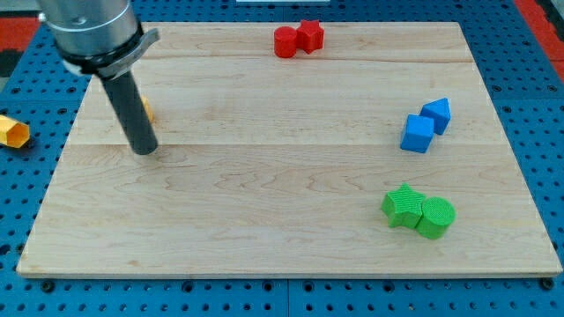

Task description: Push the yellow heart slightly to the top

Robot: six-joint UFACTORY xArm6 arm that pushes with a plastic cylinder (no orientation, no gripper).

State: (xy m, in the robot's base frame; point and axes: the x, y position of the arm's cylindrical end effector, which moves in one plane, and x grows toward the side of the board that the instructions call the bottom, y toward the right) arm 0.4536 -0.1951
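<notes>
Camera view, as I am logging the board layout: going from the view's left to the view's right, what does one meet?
Yellow block off the board → my tip, with a sliver of yellow showing behind the rod → red pair at the view's top → green pair → blue pair.

We saw 2 red blocks point(298, 39) touching at the wooden board's point(264, 220) top edge, and 2 blue blocks point(426, 125) touching at the view's right. Below them a green star point(403, 205) touched a green cylinder point(435, 217), while a yellow-orange piece point(12, 131) lay off the board on the blue pegboard point(26, 220).
</notes>
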